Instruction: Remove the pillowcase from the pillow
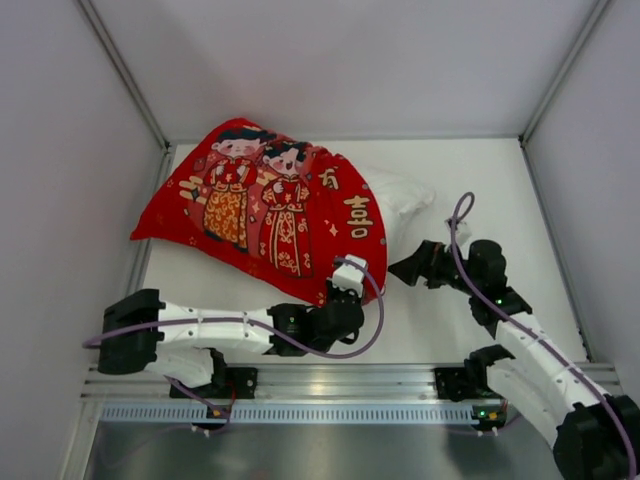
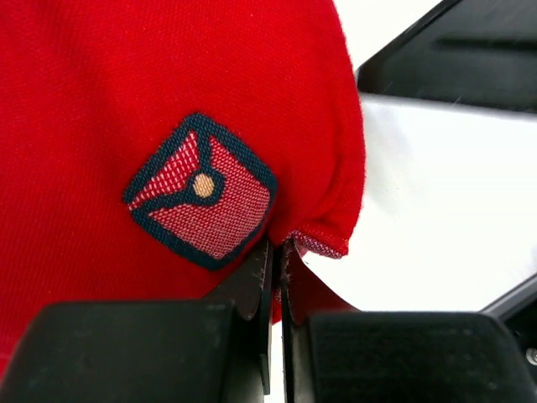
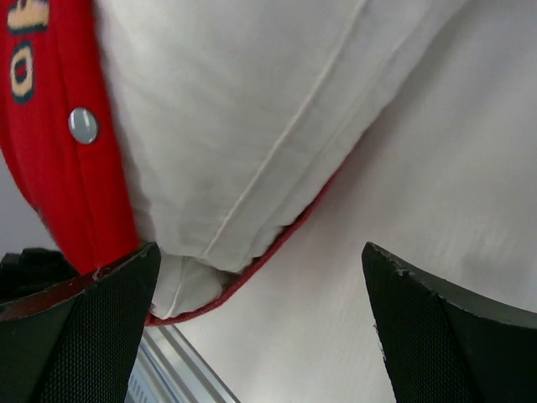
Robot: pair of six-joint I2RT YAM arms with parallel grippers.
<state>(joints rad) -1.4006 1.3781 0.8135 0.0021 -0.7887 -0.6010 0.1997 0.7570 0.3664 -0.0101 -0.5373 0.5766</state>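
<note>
The red printed pillowcase [image 1: 262, 205] covers most of the white pillow [image 1: 400, 195], whose end sticks out at the right. My left gripper [image 1: 338, 295] is shut on the pillowcase's near corner; in the left wrist view its fingertips [image 2: 278, 277] pinch the red hem [image 2: 319, 242] beside a woven patch [image 2: 201, 191]. My right gripper [image 1: 408, 267] is open and empty just right of the cover's open edge. In the right wrist view the white pillow [image 3: 252, 126] bulges out of the red edge [image 3: 101, 210] with a metal snap [image 3: 83, 125], above its spread fingers [image 3: 428, 327].
The white table [image 1: 460, 320] is boxed in by grey walls at the left, back and right. A metal rail [image 1: 340, 385] with the arm bases runs along the near edge. Purple cables [image 1: 372, 320] loop off both arms.
</note>
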